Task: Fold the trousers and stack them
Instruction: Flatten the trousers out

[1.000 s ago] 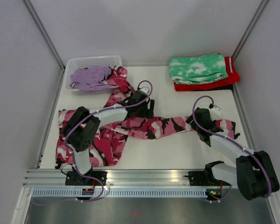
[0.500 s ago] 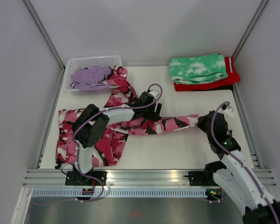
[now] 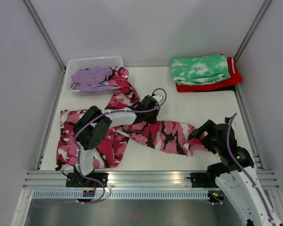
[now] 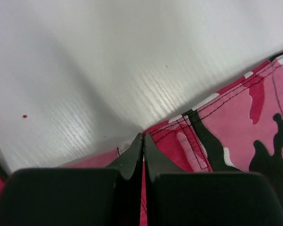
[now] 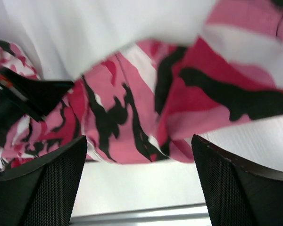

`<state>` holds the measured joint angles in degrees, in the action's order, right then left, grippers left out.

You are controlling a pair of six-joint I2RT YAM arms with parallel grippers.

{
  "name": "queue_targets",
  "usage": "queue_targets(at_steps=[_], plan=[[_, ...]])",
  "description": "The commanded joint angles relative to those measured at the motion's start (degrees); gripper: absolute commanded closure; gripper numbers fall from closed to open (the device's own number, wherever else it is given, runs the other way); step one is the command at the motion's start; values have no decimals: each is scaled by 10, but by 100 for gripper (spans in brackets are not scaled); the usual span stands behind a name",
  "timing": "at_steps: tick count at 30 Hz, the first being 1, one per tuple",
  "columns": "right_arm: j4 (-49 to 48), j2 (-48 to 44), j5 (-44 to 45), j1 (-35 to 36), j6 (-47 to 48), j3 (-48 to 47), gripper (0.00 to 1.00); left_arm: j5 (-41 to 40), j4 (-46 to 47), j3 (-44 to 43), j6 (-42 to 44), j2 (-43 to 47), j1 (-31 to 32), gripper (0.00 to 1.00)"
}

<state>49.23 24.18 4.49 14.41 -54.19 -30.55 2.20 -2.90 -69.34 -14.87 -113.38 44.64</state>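
1. Top external view is showing the camouflage trousers [image 3: 165,134] sprawling across the table [image 3: 203,103].
2. The left gripper [image 4: 142,141] is clenching their seamed edge, and the right gripper [image 3: 203,133] is hanging wide open over one leg, holding nothing.
3. The lilac trousers [image 3: 89,77] are lying in the basket [image 3: 94,60].
4. The cloth is looking soft, light and floppy, so pinching hems or waistband corners is probably working best.

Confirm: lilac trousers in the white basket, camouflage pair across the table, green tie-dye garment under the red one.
Wrong in one respect: the green tie-dye garment lies on top of the red garment, not under it, as the top external view shows. The rest stands.
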Motion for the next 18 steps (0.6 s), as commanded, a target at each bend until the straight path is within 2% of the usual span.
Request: queue_targets(at_steps=[1, 5, 8, 12, 15, 16, 17, 18], plan=[[-36, 113, 79, 1, 83, -127, 2, -106, -36, 5, -12, 13, 6, 98], [-119, 265, 124, -1, 152, -185, 2, -171, -69, -16, -46, 45, -30, 98], [-164, 347, 171, -4, 190, -203, 2, -167, -86, -26, -80, 66, -90, 98], [-199, 418, 167, -19, 199, -172, 2, -160, -85, -29, -78, 95, -151, 98], [-194, 422, 177, -25, 173, -133, 2, -97, -81, -28, -32, 126, -157, 98], [-193, 415, 178, -29, 166, -120, 2, -45, -75, -18, -18, 134, -152, 98], [-193, 403, 177, -33, 148, -107, 2, -27, -68, -11, -10, 155, -146, 97], [-195, 396, 165, -46, 139, -82, 2, -5, -61, 9, 6, 163, -127, 93]])
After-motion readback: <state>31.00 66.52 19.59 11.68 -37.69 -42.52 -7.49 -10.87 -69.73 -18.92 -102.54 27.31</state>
